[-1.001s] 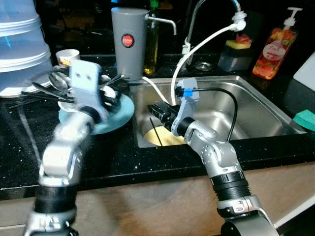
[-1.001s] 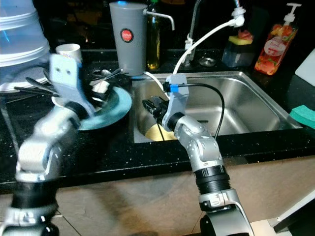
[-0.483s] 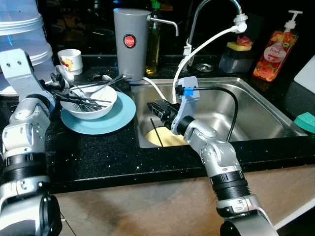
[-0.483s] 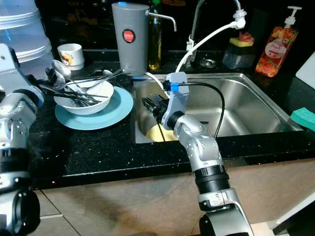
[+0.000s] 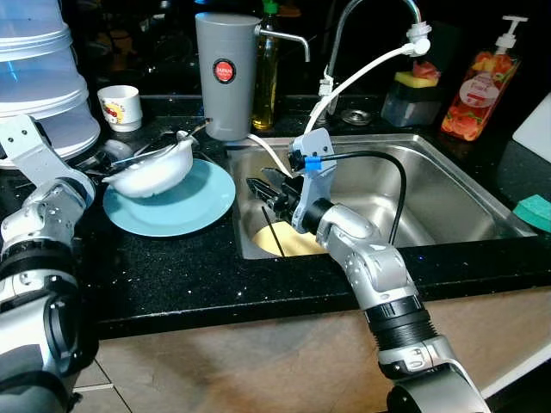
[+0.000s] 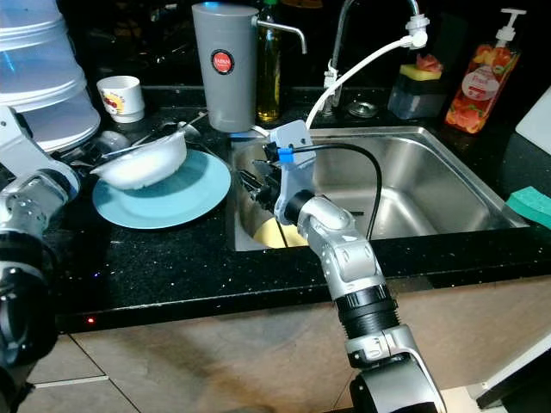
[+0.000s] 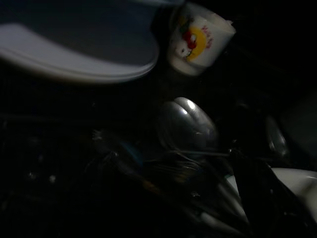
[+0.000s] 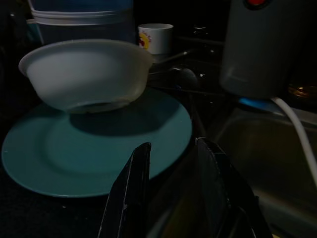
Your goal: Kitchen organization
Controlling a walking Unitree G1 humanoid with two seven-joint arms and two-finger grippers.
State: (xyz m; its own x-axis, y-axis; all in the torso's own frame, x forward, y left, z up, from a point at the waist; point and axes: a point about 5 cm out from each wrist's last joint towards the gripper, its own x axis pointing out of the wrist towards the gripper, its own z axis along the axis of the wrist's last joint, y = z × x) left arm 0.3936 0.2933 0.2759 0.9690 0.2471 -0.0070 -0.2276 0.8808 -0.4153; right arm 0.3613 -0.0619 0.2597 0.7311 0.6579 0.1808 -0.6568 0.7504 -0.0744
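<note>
At the far left, a stack of translucent plastic containers (image 5: 39, 77) is seen on the speckled black countertop (image 5: 172, 275), with a small white printed cup (image 5: 119, 107) beside it. The left arm's silver wrist is positioned at the left edge; the left gripper (image 7: 257, 198) is only dimly visible in the left wrist view among metal cutlery (image 7: 185, 129), and whether its fingers are open or closed cannot be determined. A smooth white bowl (image 5: 151, 175) is tilted and raised on its right side above a round teal plate (image 5: 176, 202), its lower rim near the plate surface. Half a second ago the bowl sat level on the plate with cutlery lying across it; it is now tipped, and the cutlery lies behind it. A grey cylindrical jug (image 5: 225, 73) stands behind the plate. The right gripper (image 5: 263, 191) is held over the left edge of the stainless steel sink (image 5: 448, 189), its fingers narrowly parted and holding nothing, and has shifted slightly leftward. A yellow disc (image 5: 284, 243) lies in the sink below it.
</note>
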